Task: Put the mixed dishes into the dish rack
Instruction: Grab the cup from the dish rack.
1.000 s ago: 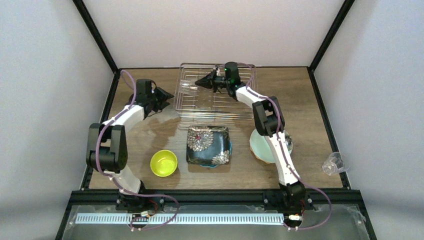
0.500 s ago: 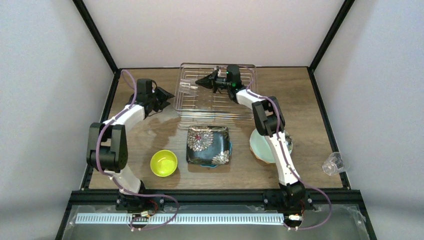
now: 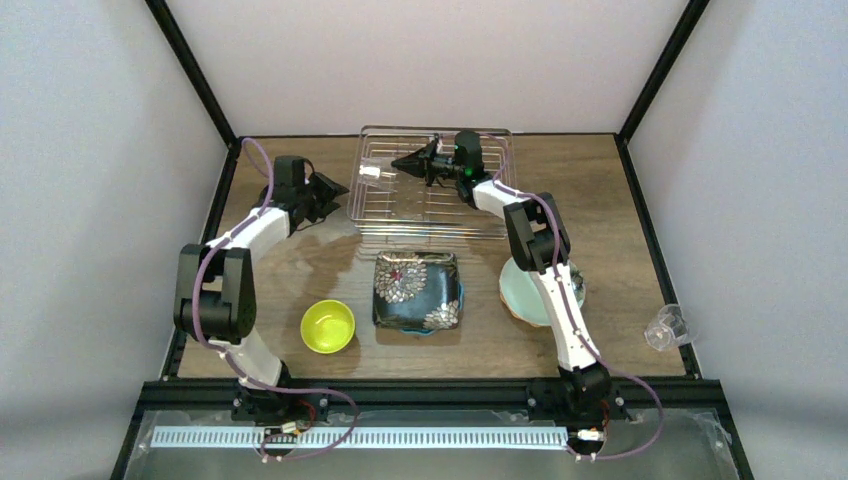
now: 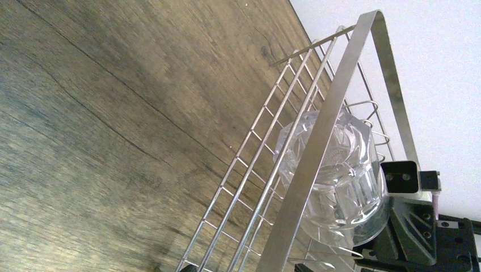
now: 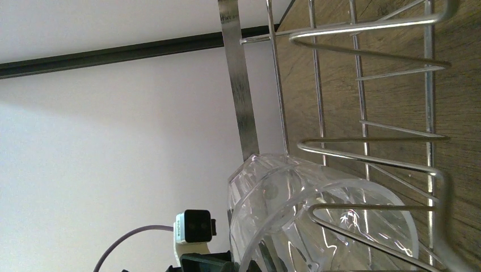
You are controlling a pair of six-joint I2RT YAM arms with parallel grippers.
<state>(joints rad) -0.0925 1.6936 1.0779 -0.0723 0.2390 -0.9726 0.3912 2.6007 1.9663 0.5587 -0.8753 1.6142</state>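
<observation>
The silvery wire dish rack (image 3: 480, 215) stands at the back centre. My right gripper (image 3: 398, 163) reaches left inside it and looks shut on the rim of a clear glass (image 3: 372, 174), which lies tilted among the prongs at the rack's left end. The glass also shows in the right wrist view (image 5: 340, 226) and the left wrist view (image 4: 340, 175). My left gripper (image 3: 336, 188) is open and empty just outside the rack's left rim (image 4: 317, 153). The black square floral plate (image 3: 417, 290), yellow-green bowl (image 3: 328, 326) and mint plate (image 3: 522, 292) lie on the table.
A teal edge (image 3: 461, 297) shows under the black plate's right side. A second clear glass (image 3: 667, 327) sits at the far right edge. My right arm passes over the mint plate. Black frame posts stand at the back corners.
My right wrist has shifted slightly right over the rack and the glass in the rack has shifted a little. The left arm has not moved.
</observation>
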